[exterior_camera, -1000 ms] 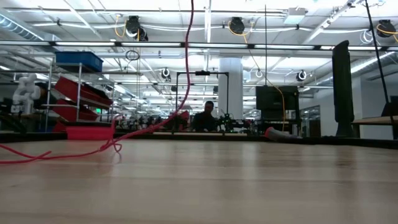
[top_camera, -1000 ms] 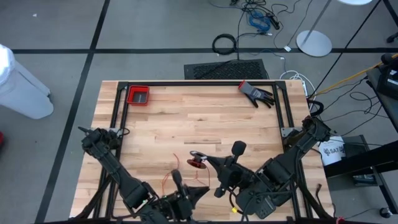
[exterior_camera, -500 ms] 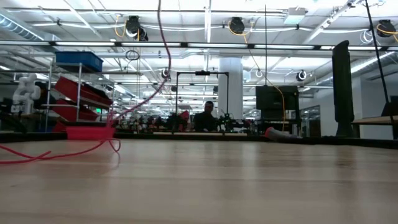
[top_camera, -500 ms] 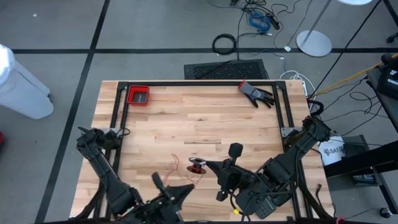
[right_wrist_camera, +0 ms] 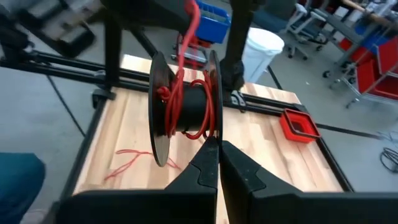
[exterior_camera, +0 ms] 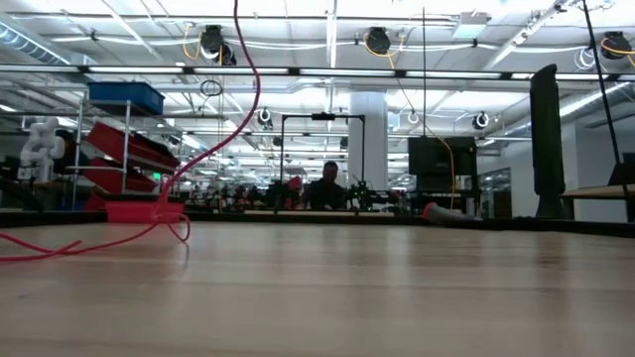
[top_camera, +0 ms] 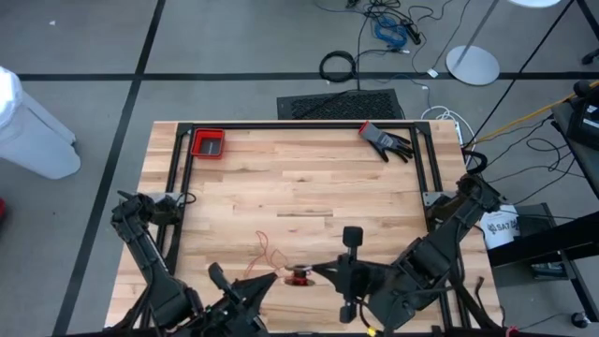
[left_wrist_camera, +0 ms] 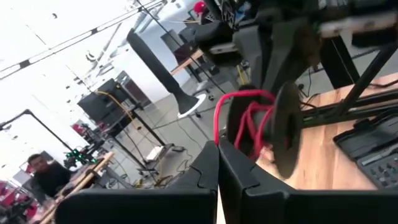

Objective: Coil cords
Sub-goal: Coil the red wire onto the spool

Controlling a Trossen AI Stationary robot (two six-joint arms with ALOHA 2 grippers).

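Note:
A thin red cord (top_camera: 266,249) lies in loose loops on the wooden table, and one strand (exterior_camera: 241,94) rises from them out of the low view's top. Its other end is wound on a small black spool (right_wrist_camera: 185,102) with two discs, which hangs over the table. My right gripper (right_wrist_camera: 219,155) is shut on the spool from the right. My left gripper (left_wrist_camera: 217,163) is shut on the cord just left of the spool (left_wrist_camera: 273,124). My left gripper pinches a single strand of the red cord (left_wrist_camera: 217,134) between its two fingers, a short way from the spool. The fingers lie about level. From them the cord arches over to the spool in a slack loop. My right gripper pinches the rim of one spool disc (right_wrist_camera: 212,132) between its two fingers, slanting slightly down. The spool is lifted clear of the table with its axle level.
A small red bin (top_camera: 208,143) sits at the far left corner and a black glove (top_camera: 386,140) at the far right. A black frame (top_camera: 299,124) borders the tabletop. Beyond the table a person (exterior_camera: 330,184) sits far off.
My right gripper has carried the spool toward the table's near edge. My left gripper has gone toward the table's left with the cord and has rolled. The rising strand has swung to the left, while the loops on the table have stayed put.

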